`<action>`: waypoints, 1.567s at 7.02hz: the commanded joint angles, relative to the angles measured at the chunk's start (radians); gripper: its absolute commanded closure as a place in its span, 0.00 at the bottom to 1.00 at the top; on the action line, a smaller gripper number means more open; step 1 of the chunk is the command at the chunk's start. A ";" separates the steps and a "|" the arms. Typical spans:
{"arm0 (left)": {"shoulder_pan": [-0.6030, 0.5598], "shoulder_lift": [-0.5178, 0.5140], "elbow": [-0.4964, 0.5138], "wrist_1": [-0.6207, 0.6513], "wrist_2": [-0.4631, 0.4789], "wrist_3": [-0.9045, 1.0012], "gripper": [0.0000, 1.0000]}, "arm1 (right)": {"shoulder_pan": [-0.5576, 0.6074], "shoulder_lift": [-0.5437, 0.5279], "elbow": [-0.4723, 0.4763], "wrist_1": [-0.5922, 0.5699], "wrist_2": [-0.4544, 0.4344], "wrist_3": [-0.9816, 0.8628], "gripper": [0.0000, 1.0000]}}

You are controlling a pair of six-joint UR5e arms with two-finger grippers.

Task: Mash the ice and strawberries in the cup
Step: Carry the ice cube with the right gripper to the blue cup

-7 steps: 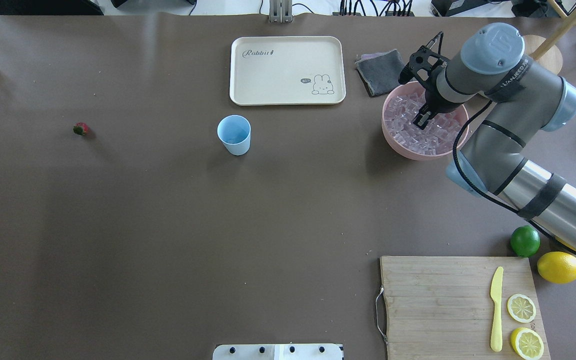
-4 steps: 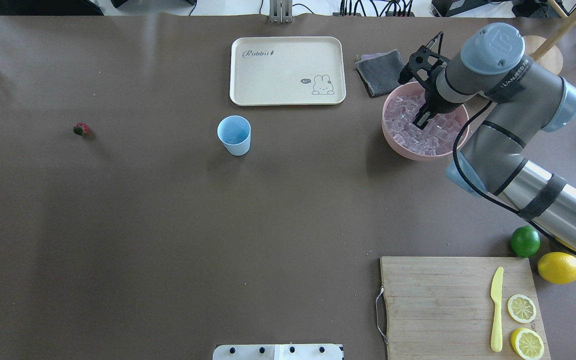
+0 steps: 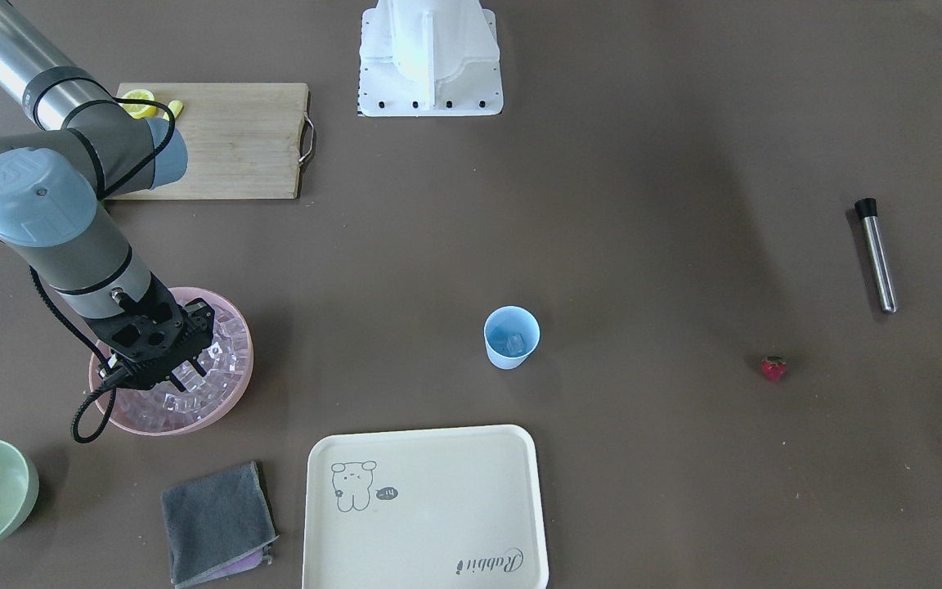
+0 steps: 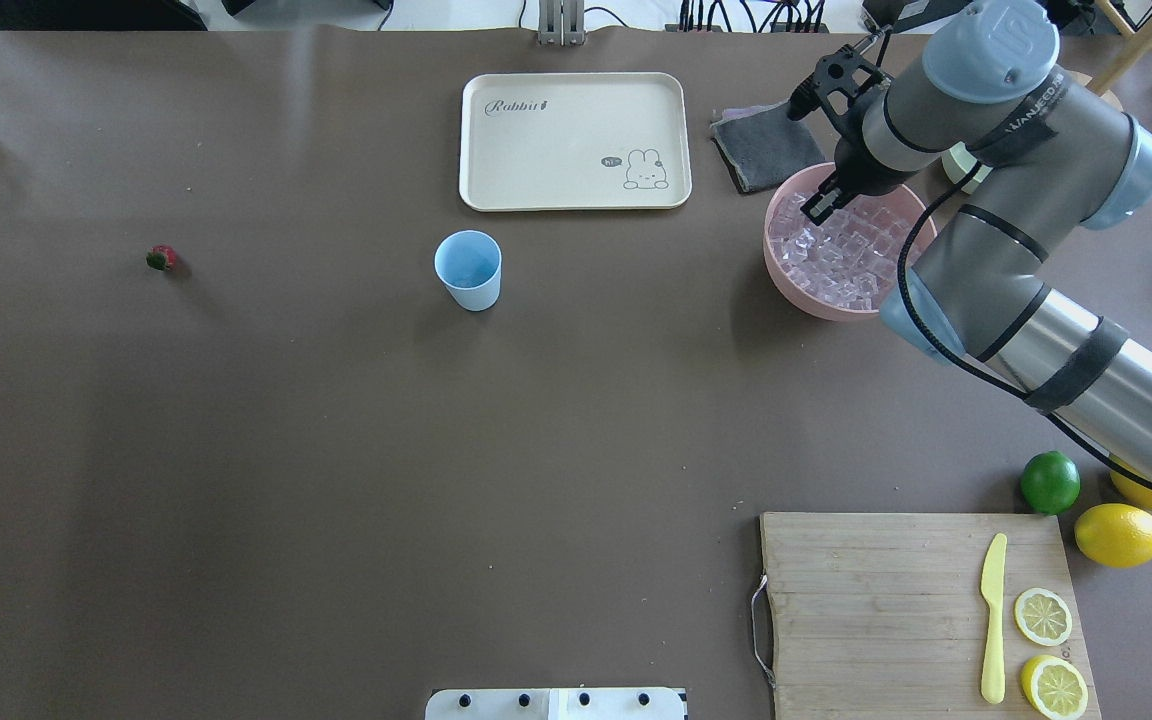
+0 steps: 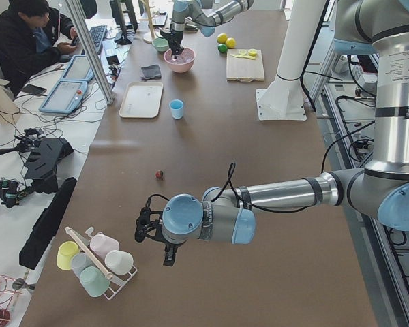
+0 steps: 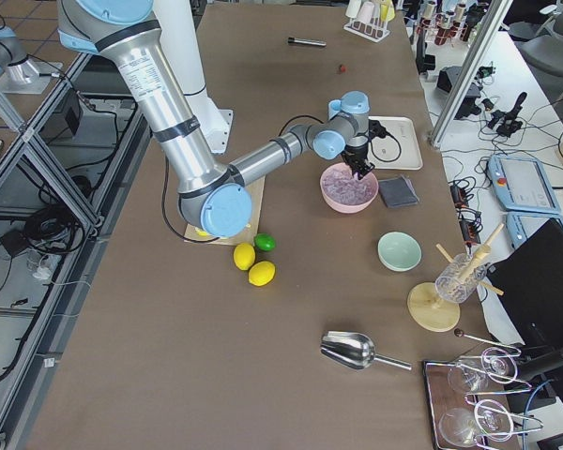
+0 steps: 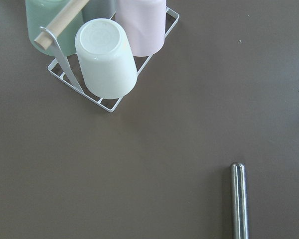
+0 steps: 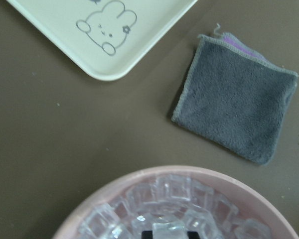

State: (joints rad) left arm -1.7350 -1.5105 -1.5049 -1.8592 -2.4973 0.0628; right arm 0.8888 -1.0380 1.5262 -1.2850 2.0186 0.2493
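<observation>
The light blue cup (image 4: 468, 270) stands upright mid-table with a clear cube inside (image 3: 513, 342). Far out on the robot's left lies the small red strawberry (image 4: 162, 258). A pink bowl (image 4: 786, 280) holds a heap of ice (image 4: 841, 255). My right gripper (image 4: 820, 206) hangs just above that heap, near the bowl's far edge. In the right wrist view, its fingertips are shut on one ice cube (image 8: 167, 228). My left gripper (image 5: 152, 228) shows only in the exterior left view, past the strawberry, and it is wide open.
A cream tray (image 4: 574, 140) and a grey cloth (image 4: 762, 145) lie behind the cup and bowl. The cutting board (image 4: 866, 600) carries a yellow knife and lemon slices, with a lime (image 4: 1050, 482) and lemons beside it. A steel rod (image 3: 878, 254) and a cup rack (image 7: 109, 64) sit at the robot's left.
My right gripper has risen out of the ice heap and shifted toward the bowl's far edge, carrying a cube. Cup and strawberry have not moved.
</observation>
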 commanded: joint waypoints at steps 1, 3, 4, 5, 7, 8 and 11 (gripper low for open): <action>0.000 0.000 -0.003 0.002 0.000 0.000 0.01 | -0.098 0.125 -0.001 -0.002 -0.024 0.295 0.97; 0.000 -0.002 -0.006 0.002 0.000 -0.001 0.01 | -0.252 0.330 -0.084 -0.019 -0.188 0.544 0.97; 0.000 -0.003 -0.006 0.002 0.000 -0.001 0.01 | -0.316 0.433 -0.156 -0.022 -0.266 0.630 0.97; 0.000 -0.004 -0.005 0.003 -0.011 -0.001 0.01 | -0.370 0.479 -0.190 -0.011 -0.350 0.684 0.97; 0.000 -0.005 -0.002 0.003 -0.026 0.000 0.01 | -0.386 0.486 -0.214 -0.002 -0.389 0.689 0.97; 0.000 0.000 -0.005 0.002 -0.026 0.000 0.01 | -0.384 0.489 -0.237 0.037 -0.414 0.689 0.96; 0.000 -0.003 -0.003 0.002 -0.026 -0.001 0.01 | -0.380 0.487 -0.251 0.050 -0.437 0.691 0.86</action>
State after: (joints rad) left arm -1.7353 -1.5123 -1.5081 -1.8576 -2.5233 0.0626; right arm 0.5073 -0.5522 1.2816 -1.2381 1.5925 0.9400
